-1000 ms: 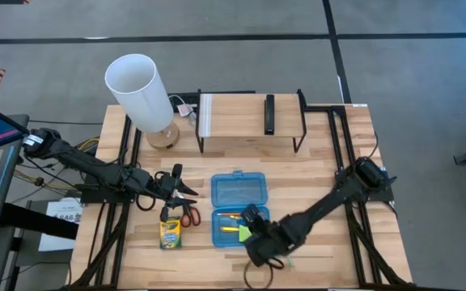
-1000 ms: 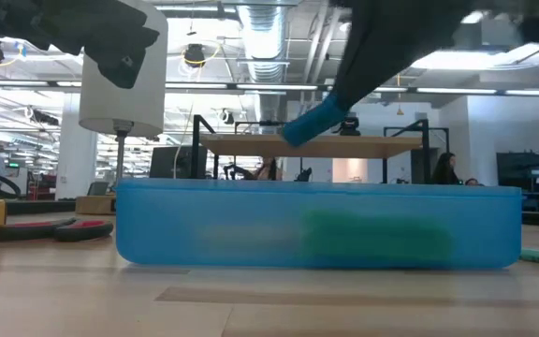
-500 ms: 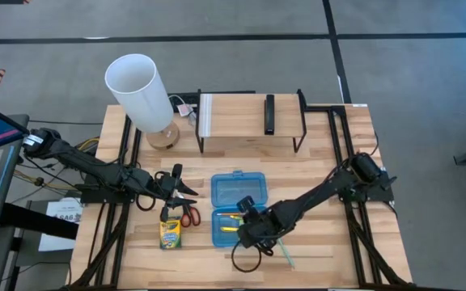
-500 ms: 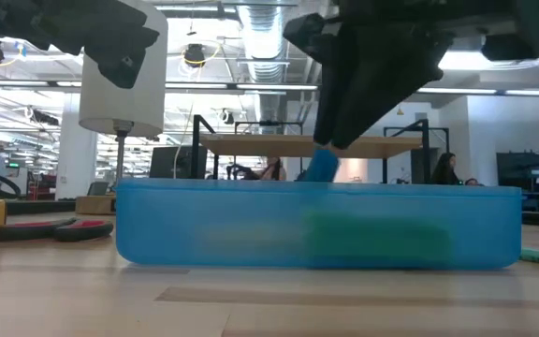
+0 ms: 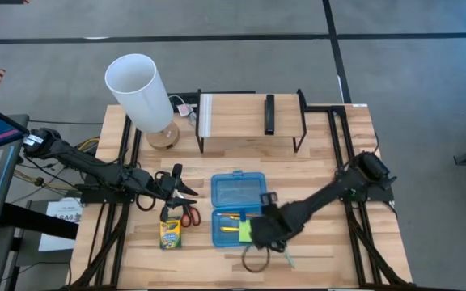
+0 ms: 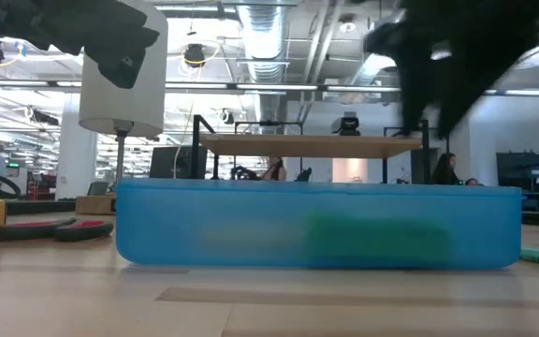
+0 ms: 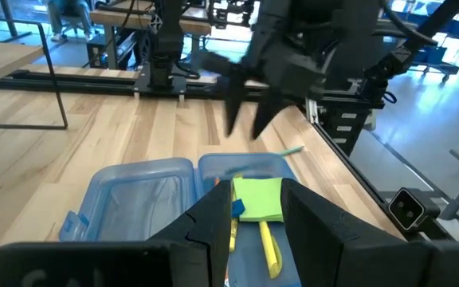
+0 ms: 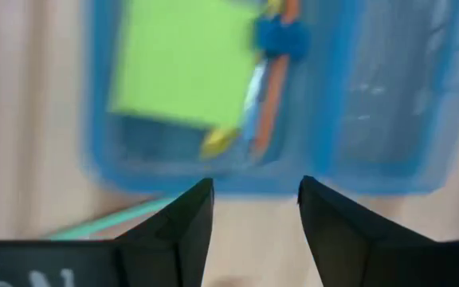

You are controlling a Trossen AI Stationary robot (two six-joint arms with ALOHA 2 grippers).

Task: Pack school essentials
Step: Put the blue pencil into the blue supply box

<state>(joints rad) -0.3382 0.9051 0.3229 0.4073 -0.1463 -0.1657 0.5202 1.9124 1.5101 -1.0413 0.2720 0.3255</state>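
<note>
The translucent blue case lies open on the table. Its tray holds the lime sticky-note pad, the small blue eraser, an orange pencil and a yellow marker. My right gripper hovers open above the tray's near right corner, with nothing between its fingers. The teal pen lies on the table near it. My left gripper stands open to the left of the case, above the red-handled scissors and the crayon box.
A white lamp stands at the far left. A wooden shelf on black legs with a black bar-shaped device stands at the far middle. A dark cable loop hangs from my right gripper.
My right gripper has lowered the blue eraser into the case's tray, opened and let it go. It has then drawn slightly toward the table's right edge. The eraser now lies in the tray beside the sticky-note pad.
</note>
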